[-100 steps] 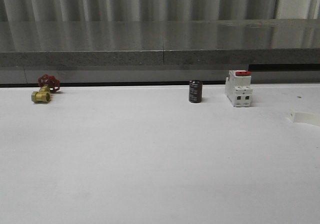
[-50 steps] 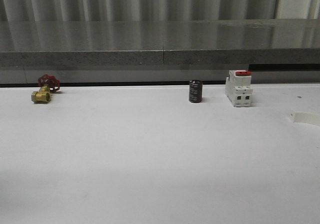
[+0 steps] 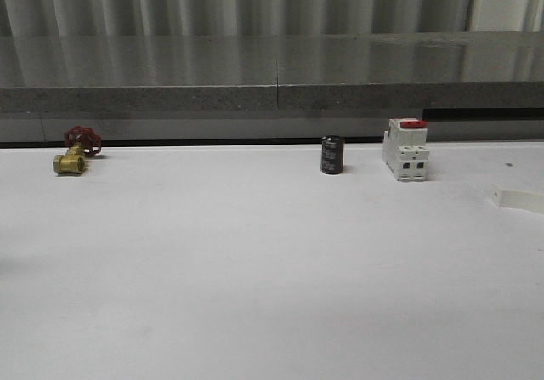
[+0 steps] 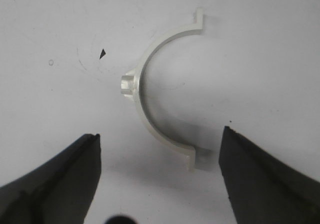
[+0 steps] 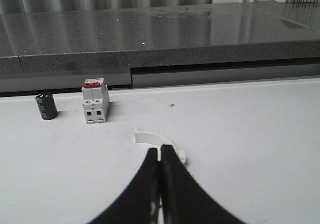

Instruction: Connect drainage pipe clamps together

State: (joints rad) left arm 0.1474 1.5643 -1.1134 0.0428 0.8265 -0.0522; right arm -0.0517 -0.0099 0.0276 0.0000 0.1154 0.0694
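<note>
One drainage pipe clamp (image 4: 138,96), a white half-ring with flat end tabs and a small lug on its back, lies flat on the white table. My left gripper (image 4: 160,132) hangs open above it, and one end tab sits between the black fingers, closer to one of them. The other drainage pipe clamp (image 5: 150,135) rests on the table near the white switch and appears in the front view as a white strip (image 3: 518,199) at the right edge. My right gripper (image 5: 160,148) is shut on nothing, with the clamp's thin band just beyond the tips.
Along the back of the table (image 3: 255,269) stand a brass valve with a red handle (image 3: 75,152), a black cylinder (image 3: 332,155) and a white switch with a red top (image 3: 405,149). A grey ledge (image 3: 272,95) runs behind them.
In the front view the white clamp at the right edge has shifted slightly and sits flatter. A faint shadow has drifted across the table's near left.
</note>
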